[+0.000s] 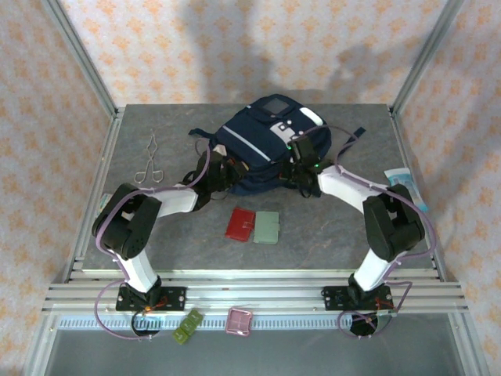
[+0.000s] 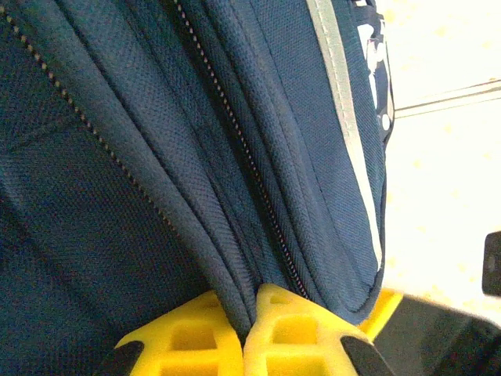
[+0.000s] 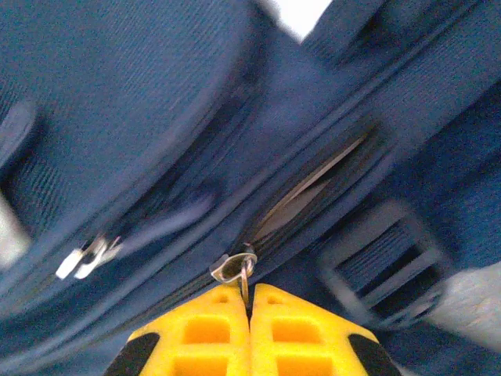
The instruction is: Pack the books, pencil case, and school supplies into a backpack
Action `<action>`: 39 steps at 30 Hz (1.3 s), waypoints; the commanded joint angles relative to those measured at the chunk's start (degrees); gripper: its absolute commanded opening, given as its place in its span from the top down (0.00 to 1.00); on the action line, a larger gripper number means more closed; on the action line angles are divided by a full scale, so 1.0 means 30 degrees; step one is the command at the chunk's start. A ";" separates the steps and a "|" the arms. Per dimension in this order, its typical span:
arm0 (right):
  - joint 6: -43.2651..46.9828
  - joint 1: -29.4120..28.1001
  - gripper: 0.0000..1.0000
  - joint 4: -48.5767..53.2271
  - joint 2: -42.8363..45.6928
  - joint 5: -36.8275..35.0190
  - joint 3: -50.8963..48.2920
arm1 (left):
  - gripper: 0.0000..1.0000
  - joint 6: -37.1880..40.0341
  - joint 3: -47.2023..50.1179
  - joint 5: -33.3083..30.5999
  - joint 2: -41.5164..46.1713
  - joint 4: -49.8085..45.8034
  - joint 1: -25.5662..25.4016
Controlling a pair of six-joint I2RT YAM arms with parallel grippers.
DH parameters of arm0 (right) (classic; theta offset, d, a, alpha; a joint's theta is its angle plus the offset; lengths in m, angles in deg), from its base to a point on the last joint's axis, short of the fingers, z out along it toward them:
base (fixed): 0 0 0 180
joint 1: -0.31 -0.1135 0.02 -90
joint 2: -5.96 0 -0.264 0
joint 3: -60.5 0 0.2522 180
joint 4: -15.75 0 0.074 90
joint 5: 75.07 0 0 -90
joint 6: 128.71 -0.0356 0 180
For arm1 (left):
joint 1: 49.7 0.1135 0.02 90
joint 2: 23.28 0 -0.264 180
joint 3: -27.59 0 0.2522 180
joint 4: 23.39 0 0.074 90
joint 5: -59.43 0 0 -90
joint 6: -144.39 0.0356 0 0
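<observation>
Backpack [image 1: 262, 141]: one, navy woven fabric with a pale stripe, lying between the two grippers and touching both.
Left gripper [image 2: 245, 317]: closed, its yellow fingers pinching a fold of backpack fabric beside a zip line.
Right gripper [image 3: 250, 301]: closed, its yellow fingers clamped on a metal zipper pull [image 3: 235, 270]; just past the fingertips the zip gapes partly open.
Red case [image 1: 239, 223]: one, flat and squarish, nearer the arm bases than both grippers, on the left gripper's side.
Green case [image 1: 268, 227]: one, pale, flat, with rounded corners, touching the red case on the right gripper's side.
Light-blue packet [image 1: 407, 184]: one, well outboard of the right gripper.
Metal tool [image 1: 147, 160]: one, thin and scissor-like, well outboard of the left gripper.
</observation>
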 commanded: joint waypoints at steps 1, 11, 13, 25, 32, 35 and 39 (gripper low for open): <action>-0.0244 0.1585 1.00 0.1136 -0.0751 -0.3575 0.1149 | 1.00 0.0889 0.0447 -0.0320 0.1080 0.0413 0.0611; -0.0279 0.2259 1.00 0.1184 -0.1102 -0.3832 0.1953 | 1.00 0.1479 0.0270 -0.0077 0.1119 -0.0328 0.0750; -0.0336 0.2280 1.00 0.1302 -0.0437 -0.3885 0.1327 | 1.00 0.1765 -0.0004 -0.0104 0.0959 -0.0585 0.0882; -0.1450 0.1591 1.00 -0.0568 0.4815 -0.0117 -0.4401 | 1.00 0.5840 -0.3527 -0.0617 0.0151 -0.3784 0.1463; -0.1864 0.1373 0.71 -0.1930 0.5770 0.3630 -0.4462 | 1.00 0.7429 -0.3291 -0.1385 -0.0062 -0.4899 0.1667; -0.2310 0.1429 0.62 -0.2156 0.5698 0.4599 -0.3696 | 1.00 0.7495 -0.2958 -0.1440 0.0024 -0.4685 0.1706; -0.3169 0.1703 0.60 -0.1844 0.3613 0.6059 -0.1878 | 1.00 0.7644 -0.3053 -0.1510 0.0011 -0.4727 0.1702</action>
